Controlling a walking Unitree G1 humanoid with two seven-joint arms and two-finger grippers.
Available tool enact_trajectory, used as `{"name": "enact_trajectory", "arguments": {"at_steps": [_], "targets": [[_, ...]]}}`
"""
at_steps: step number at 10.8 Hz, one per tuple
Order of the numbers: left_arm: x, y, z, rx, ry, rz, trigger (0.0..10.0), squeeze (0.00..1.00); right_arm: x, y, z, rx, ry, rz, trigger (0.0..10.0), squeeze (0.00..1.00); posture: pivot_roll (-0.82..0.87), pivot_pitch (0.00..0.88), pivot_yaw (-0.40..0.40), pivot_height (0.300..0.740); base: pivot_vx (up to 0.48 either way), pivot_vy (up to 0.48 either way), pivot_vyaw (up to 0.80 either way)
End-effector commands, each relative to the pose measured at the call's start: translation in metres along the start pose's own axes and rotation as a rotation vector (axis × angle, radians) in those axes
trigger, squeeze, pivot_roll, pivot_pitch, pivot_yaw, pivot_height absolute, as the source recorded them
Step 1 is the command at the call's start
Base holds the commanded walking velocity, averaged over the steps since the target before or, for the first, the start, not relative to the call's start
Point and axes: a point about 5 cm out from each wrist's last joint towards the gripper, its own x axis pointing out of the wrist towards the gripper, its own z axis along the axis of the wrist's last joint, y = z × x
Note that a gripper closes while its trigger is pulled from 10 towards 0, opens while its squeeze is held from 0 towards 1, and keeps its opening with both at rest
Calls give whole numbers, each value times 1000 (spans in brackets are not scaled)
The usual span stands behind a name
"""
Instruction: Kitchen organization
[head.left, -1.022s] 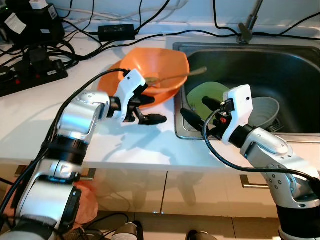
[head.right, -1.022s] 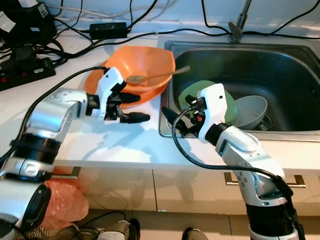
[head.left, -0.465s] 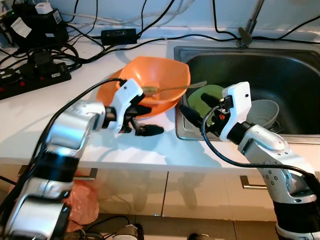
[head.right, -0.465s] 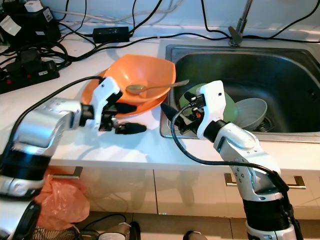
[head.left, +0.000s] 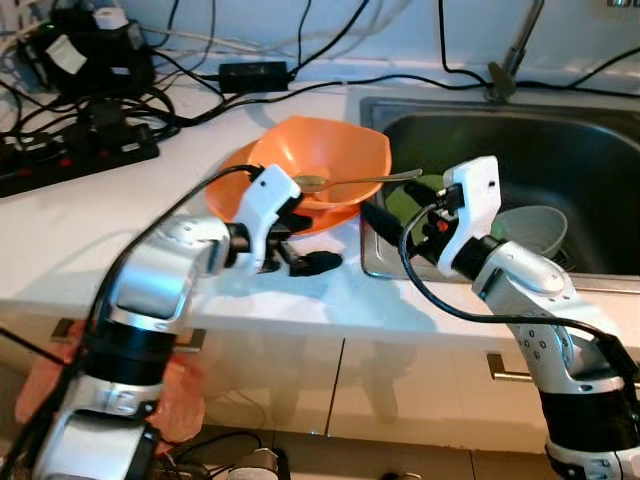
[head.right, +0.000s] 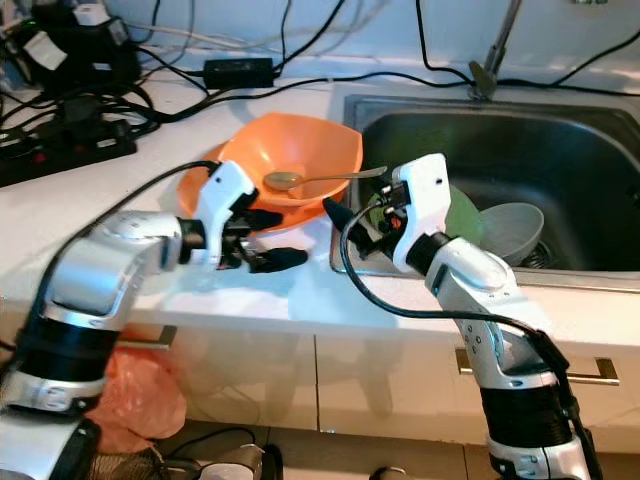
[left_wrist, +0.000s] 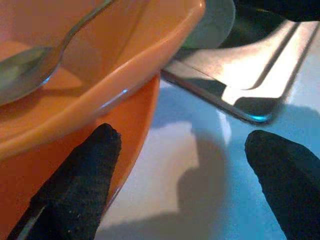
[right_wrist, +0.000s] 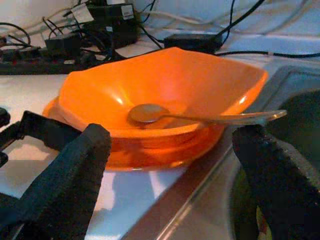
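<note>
An orange bowl (head.left: 325, 165) sits on an orange plate (head.left: 226, 186) on the white counter, right beside the sink. A metal spoon (head.left: 350, 181) lies in the bowl, its handle reaching out over the sink edge. My left gripper (head.left: 305, 240) is open at the plate's front edge, one finger (left_wrist: 80, 185) under the bowl's rim, the other over bare counter. My right gripper (head.left: 395, 205) is open at the sink's left rim, just below the spoon handle, facing the bowl (right_wrist: 165, 95). A green plate (head.left: 405, 196) and a grey bowl (head.left: 535, 225) lie in the sink.
The steel sink (head.left: 560, 140) with its faucet (head.left: 515, 55) is at the right. Power strips and tangled cables (head.left: 80, 150) crowd the counter's back left, with a black adapter (head.left: 255, 73) behind the bowl. An orange bag (head.left: 40, 370) lies on the floor below.
The camera has shifted a little. My right gripper has risen from the sink rim toward the spoon handle and bowl. The left gripper stays at the plate's front edge.
</note>
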Motion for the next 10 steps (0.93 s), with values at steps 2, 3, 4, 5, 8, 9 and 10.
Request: {"name": "enact_trajectory", "arguments": {"at_steps": [2, 3, 4, 5, 8, 9, 10], "targets": [[-4, -1, 11, 32, -53, 56, 10000, 0, 5, -2, 2, -15, -12, 4, 10000, 0, 107, 11, 27, 740, 0, 0, 0], [-6, -7, 20, 53, -76, 60, 10000, 0, 7, -3, 2, -16, -17, 1, 10000, 0, 114, 6, 27, 740, 0, 0, 0], [-7, -12, 27, 63, -96, 62, 10000, 0, 8, -3, 2, -15, -20, -1, 10000, 0, 120, 6, 28, 740, 0, 0, 0], [-7, -13, 29, 65, -105, 74, 10000, 0, 8, -4, 1, -15, -22, -1, 10000, 0, 123, 4, 28, 740, 0, 0, 0], [-2, -13, 25, -74, -197, 132, 10000, 0, 10, -5, 1, -17, -31, -8, 10000, 0, 124, 1, 38, 740, 0, 0, 0], [-1, -14, 17, -112, -179, 146, 10000, 0, 10, -7, 1, -18, -31, -11, 10000, 0, 127, 0, 42, 740, 0, 0, 0], [-2, -18, 5, -138, -156, 149, 10000, 0, 10, -8, 1, -19, -32, -15, 10000, 0, 134, 0, 43, 740, 0, 0, 0]]}}
